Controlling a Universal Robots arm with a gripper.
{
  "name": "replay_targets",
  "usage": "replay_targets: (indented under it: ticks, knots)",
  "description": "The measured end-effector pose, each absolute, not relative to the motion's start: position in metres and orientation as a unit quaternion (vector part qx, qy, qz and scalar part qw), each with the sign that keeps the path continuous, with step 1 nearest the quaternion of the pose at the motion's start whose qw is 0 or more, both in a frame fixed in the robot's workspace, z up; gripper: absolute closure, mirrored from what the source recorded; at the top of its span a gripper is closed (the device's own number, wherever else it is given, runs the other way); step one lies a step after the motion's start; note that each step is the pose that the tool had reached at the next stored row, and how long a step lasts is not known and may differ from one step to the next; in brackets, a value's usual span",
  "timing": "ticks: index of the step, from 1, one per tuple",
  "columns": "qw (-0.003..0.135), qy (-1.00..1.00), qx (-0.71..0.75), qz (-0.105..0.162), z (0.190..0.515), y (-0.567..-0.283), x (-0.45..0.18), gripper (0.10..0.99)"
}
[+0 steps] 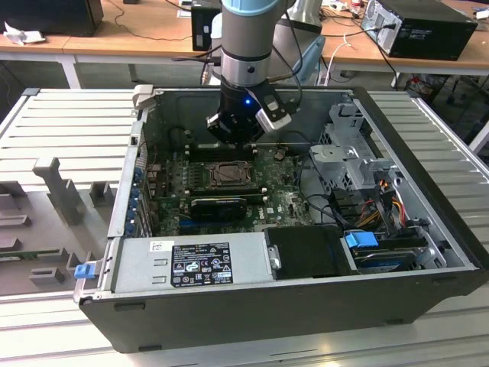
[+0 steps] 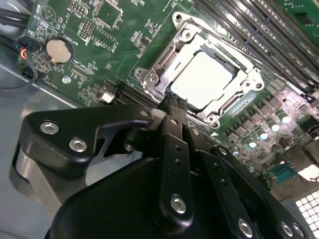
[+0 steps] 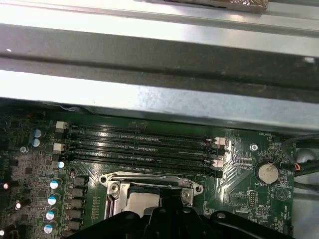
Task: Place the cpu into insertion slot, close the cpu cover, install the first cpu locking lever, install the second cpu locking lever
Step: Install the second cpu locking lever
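Hovering just above the slot [image 2: 202, 74], the pincer [image 2: 172, 99] has its fingers pressed together, holding nothing. The cpu [image 2: 204, 79] sits in the slot with the cover [image 2: 159, 67] down around it. For a lever, push low and steady.

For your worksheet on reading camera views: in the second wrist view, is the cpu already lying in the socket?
Yes, the cpu lies flat inside the insertion slot, framed by its silvery metal rim.

The arm hangs vertical, its end effector [image 2: 172, 99] fingers pressed together, pointing down
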State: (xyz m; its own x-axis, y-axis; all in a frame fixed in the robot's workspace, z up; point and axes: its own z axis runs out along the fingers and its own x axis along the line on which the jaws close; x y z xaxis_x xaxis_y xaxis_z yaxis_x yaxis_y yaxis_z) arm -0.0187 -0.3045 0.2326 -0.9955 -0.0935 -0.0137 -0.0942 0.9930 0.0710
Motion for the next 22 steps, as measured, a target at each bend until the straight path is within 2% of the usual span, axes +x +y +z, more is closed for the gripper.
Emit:
replay_targets:
  ticks: [11, 22]
  knots:
    - [0.005, 0.998, -0.047, 0.035, 0.233, -0.326, -0.019, 0.98]
    - [0.005, 0.998, -0.047, 0.035, 0.242, -0.332, -0.019, 0.98]
